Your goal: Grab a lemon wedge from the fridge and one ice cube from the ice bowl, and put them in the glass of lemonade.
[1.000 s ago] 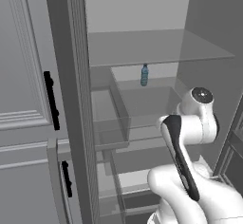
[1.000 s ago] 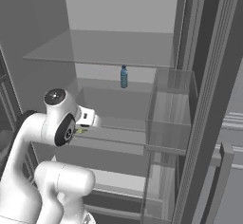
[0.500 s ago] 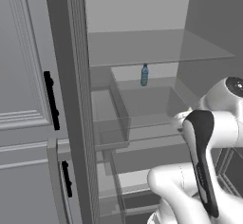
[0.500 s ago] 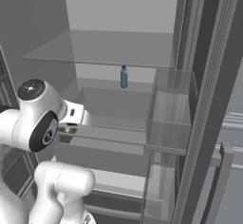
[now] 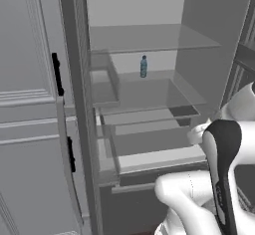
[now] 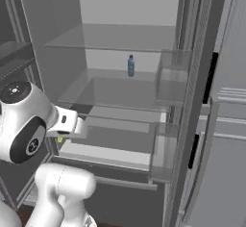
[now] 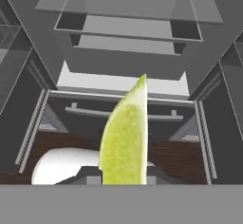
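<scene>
One wedge (image 7: pixel 124 137) is sitting pinched in the claw (image 7: pixel 124 173), jaws narrow around it. In the hand view it is standing upright, yellow-green, pointed tip up, flat cut edge on the right. The fingertips themselves are mostly hidden at the bottom edge.

The fridge (image 5: pixel 149 79) is standing open in front of the arm. Glass shelves (image 5: pixel 149 37) are showing inside, plus a pale drawer front (image 5: pixel 159 159) lower down. A small blue bottle (image 5: pixel 143 66) is standing upright at the back of the middle shelf; it is also showing in the right base view (image 6: pixel 130 66). Door bins (image 6: pixel 170 79) are hanging on the open door at the right of that view.

In the right base view the arm's wrist is sitting low and left, outside the fridge, with a speck of yellow-green (image 6: pixel 60 139) just under it, well clear of the shelves. The hand view is looking into the lower fridge, drawer and shelves beyond the wedge.

Grey cabinets (image 5: pixel 30 79) with short black handles (image 5: pixel 57 73) are standing left of the fridge in the left base view.
</scene>
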You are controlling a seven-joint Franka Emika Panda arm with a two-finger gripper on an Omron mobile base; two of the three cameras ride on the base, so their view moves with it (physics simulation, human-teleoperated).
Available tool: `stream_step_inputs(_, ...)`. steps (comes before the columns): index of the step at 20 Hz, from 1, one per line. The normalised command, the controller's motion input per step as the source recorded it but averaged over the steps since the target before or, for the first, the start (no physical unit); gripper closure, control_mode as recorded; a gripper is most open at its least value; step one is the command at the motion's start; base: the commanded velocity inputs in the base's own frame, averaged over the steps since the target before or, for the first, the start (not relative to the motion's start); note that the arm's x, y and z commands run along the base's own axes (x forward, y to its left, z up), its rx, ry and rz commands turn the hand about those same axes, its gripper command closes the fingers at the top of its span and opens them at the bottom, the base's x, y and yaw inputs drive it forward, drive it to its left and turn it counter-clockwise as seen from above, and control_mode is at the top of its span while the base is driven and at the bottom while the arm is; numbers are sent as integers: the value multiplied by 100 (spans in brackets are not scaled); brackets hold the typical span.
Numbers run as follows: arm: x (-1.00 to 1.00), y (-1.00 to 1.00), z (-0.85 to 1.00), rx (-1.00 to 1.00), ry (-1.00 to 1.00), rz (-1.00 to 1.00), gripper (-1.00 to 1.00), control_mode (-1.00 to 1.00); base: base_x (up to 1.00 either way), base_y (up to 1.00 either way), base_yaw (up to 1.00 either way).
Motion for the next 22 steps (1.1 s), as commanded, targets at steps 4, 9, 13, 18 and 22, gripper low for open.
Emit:
stream_step_inputs(4,0,0,0,0,0,0,100,100,-100,9,10)
stream_step_inputs(9,0,0,0,0,0,0,100,100,-79,18,31)
stream_step_inputs(13,0,0,0,0,0,0,100,100,-59,30,38)
stream_step_inputs(18,0,0,0,0,0,0,100,100,-24,67,28)
stream_step_inputs(22,0,0,0,0,0,0,100,100,1,99,14)
